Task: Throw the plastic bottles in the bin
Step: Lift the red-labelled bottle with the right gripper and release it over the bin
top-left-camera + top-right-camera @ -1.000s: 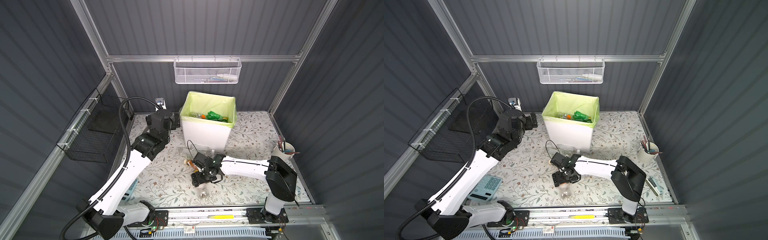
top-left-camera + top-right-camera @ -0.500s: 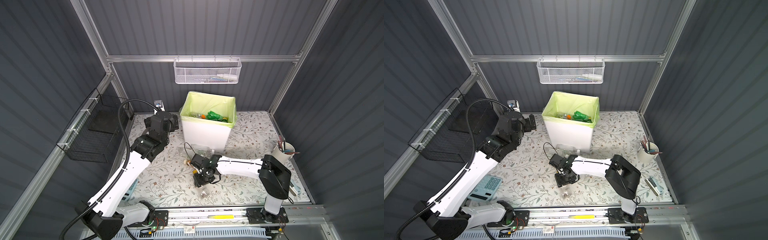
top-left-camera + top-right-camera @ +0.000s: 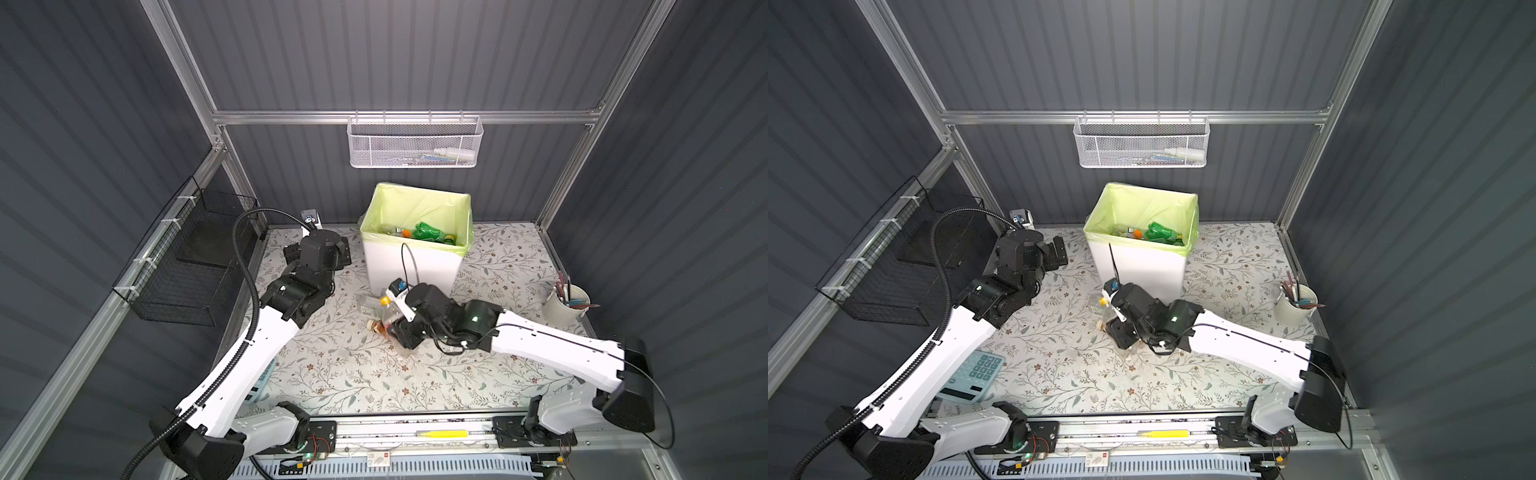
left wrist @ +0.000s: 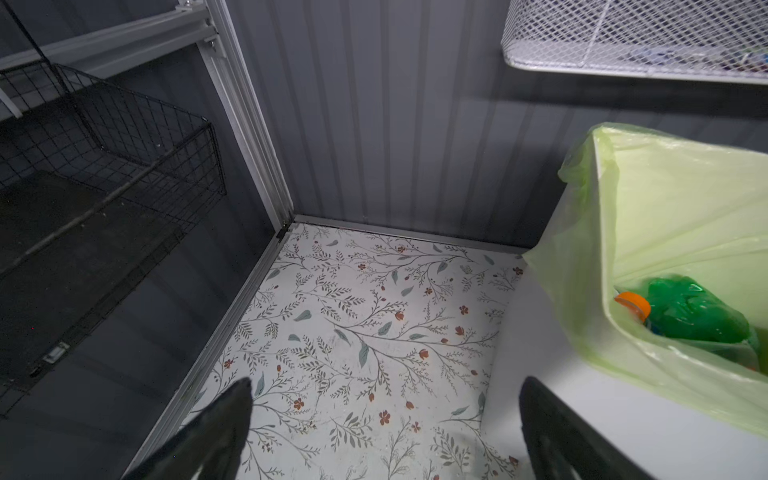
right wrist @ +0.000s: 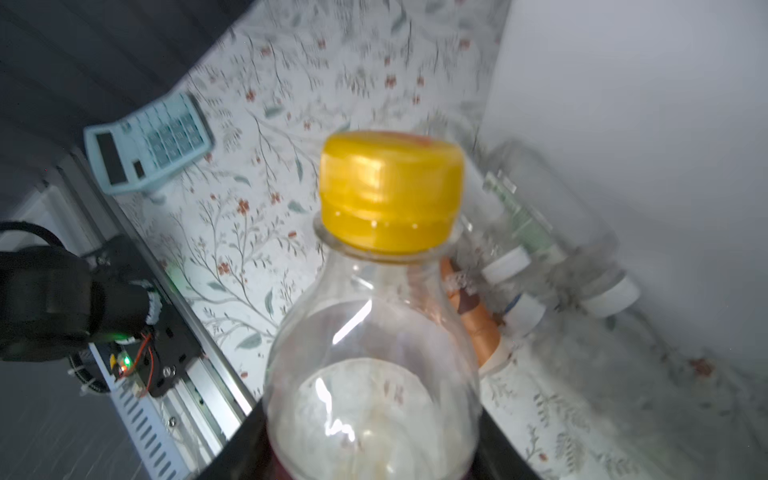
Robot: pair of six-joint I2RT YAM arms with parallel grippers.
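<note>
My right gripper (image 3: 398, 328) (image 5: 374, 440) is shut on a clear plastic bottle (image 3: 388, 314) (image 5: 374, 353) with a yellow cap (image 5: 390, 191), held well above the floor in front of the bin (image 3: 411, 266) (image 3: 1142, 268). The bin is white with a lime-green bag and holds a green bottle (image 3: 428, 230) (image 4: 694, 309) and others. On the floor by the bin's base lie a brown-labelled bottle (image 3: 375, 326) (image 5: 473, 320) and clear white-capped bottles (image 5: 540, 249). Left of the bin, my left gripper (image 3: 318, 259) (image 4: 384, 386) hangs open and empty.
A pale blue calculator (image 3: 971, 374) (image 5: 145, 141) lies at the front left. A white cup of pens (image 3: 567, 303) stands at the right wall. A white mesh basket (image 3: 415, 143) hangs on the back wall and a black wire basket (image 3: 187, 266) on the left wall.
My right gripper has closed on the yellow-capped bottle and raised it well up toward the bin. The left arm has hardly moved.
</note>
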